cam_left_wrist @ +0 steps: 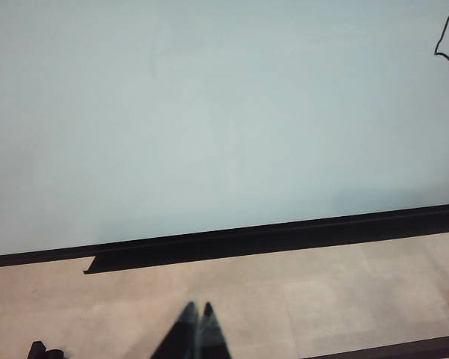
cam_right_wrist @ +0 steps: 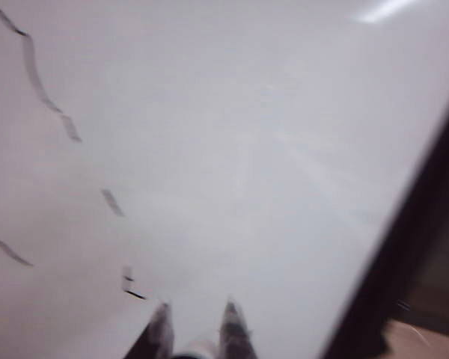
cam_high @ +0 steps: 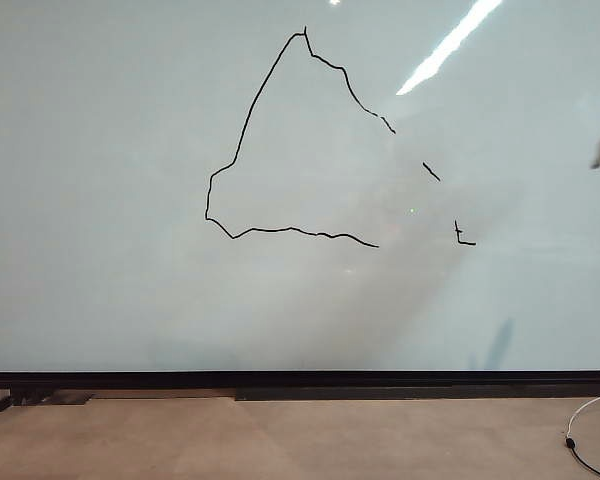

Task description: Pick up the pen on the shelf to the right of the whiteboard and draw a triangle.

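Whiteboard [cam_high: 100, 300] already bears a gappy triangle [cam_high: 280, 140], so the drawing looks nearly finished: the right tool [cam_right_wrist: 198, 329], off the board near its right edge, pinches the pen [cam_right_wrist: 196, 348] and must close the gaps or put it away, while the left tool [cam_left_wrist: 198, 329] sits pressed together low by the counter [cam_left_wrist: 322, 299].

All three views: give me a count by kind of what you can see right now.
Whiteboard: 1
Triangle, outline gappy on the right: 1
Pen, between the right gripper's fingers: 1
Grippers: 2, the left gripper shut and low in front of the board's frame, the right gripper near the board's right edge
White cable: 1
Total: 6

Office/lab-like: big whiteboard [cam_high: 100, 200], beige floor [cam_high: 280, 440].
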`<action>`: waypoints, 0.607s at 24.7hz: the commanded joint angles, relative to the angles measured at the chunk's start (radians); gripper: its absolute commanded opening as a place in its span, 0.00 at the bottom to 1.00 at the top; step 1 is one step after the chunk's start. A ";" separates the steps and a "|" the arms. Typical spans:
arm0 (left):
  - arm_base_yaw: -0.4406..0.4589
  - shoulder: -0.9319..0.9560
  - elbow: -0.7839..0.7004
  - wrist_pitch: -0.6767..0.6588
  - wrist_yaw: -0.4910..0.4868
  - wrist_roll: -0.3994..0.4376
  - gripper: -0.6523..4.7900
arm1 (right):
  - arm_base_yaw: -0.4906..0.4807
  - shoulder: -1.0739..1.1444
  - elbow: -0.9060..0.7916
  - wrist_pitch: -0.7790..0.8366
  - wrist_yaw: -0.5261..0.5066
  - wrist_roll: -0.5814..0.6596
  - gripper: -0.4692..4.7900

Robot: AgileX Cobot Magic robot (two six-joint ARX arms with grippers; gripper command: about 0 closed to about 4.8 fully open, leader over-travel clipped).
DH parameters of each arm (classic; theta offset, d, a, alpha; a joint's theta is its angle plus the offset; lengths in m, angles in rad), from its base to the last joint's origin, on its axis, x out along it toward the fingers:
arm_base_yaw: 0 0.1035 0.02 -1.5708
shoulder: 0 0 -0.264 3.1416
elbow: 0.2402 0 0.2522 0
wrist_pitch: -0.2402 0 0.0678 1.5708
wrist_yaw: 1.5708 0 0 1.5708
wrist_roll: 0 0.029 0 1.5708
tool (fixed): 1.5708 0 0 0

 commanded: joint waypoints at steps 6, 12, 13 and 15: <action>0.000 0.000 0.003 0.006 0.003 0.001 0.11 | -0.055 -0.363 -0.005 -0.404 0.041 0.029 0.08; 0.000 0.000 0.003 0.006 0.003 0.001 0.11 | -0.064 -0.627 -0.081 -0.577 0.128 0.047 0.08; 0.000 0.000 0.003 0.006 0.003 0.001 0.11 | -0.064 -0.663 -0.082 -0.635 0.128 0.050 0.08; 0.000 0.000 0.003 0.004 0.002 0.001 0.11 | -0.063 -0.656 -0.082 -0.670 0.126 0.048 0.08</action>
